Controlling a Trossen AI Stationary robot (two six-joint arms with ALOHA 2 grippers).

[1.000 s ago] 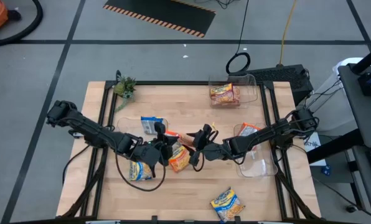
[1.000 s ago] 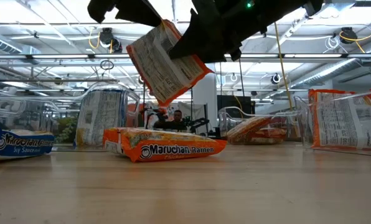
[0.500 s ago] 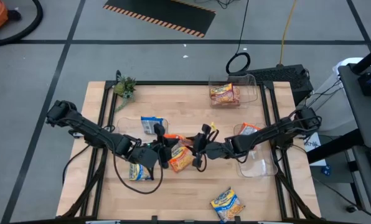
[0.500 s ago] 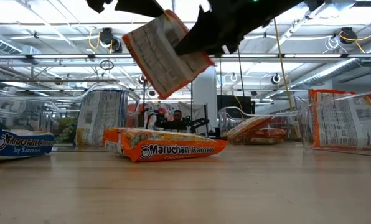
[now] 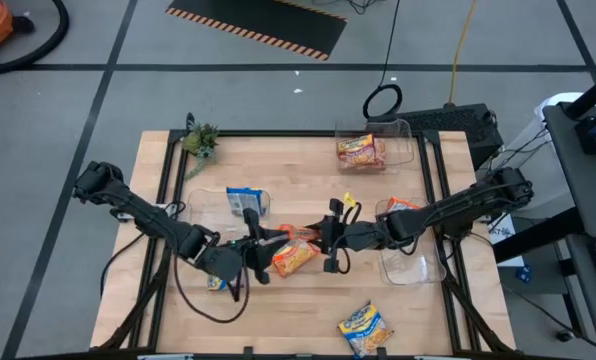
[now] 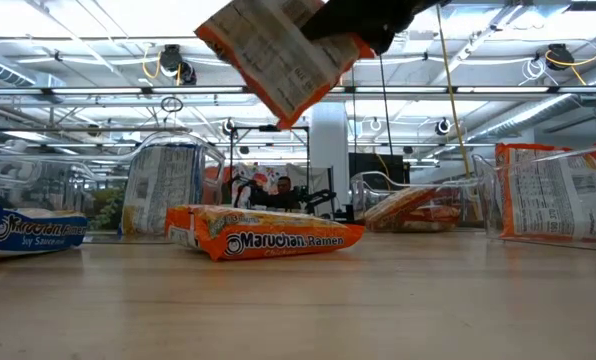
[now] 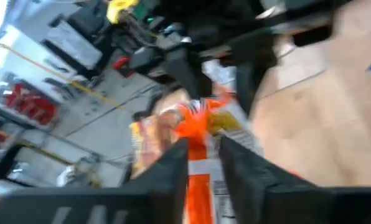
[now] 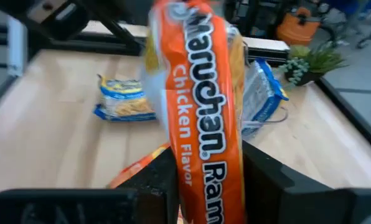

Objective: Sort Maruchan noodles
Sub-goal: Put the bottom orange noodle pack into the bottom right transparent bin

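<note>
An orange Maruchan chicken packet (image 6: 278, 50) hangs in the air over the table's middle, held by my right gripper (image 5: 323, 238), which is shut on it; it fills the right wrist view (image 8: 204, 112). My left gripper (image 5: 259, 249) stands just left of it, just starting to open, its fingers (image 7: 173, 171) still around the packet's corner. A second orange packet (image 5: 293, 258) lies flat on the table below (image 6: 268, 232). My right gripper pinches the orange packet between its two fingers (image 8: 164, 180) at one end (image 8: 213, 180), coming level from the table's right. The packet is lifted clear of the table and slants down toward the left below the gripper (image 6: 368, 15).
A clear bin at the far edge (image 5: 403, 135) holds a red-orange packet (image 5: 361, 150). A bin on the right (image 5: 418, 265) has an orange packet (image 5: 398, 208). A blue packet (image 5: 246, 200) lies left of centre, a yellow one (image 5: 365, 328) near the front edge, a small plant (image 5: 200, 140) far left.
My left gripper has started to open around the orange packet's upper corner and moved up a little, leaving the low view. My right gripper has carried the packet up and a little toward the right, and the packet has tipped further over.
</note>
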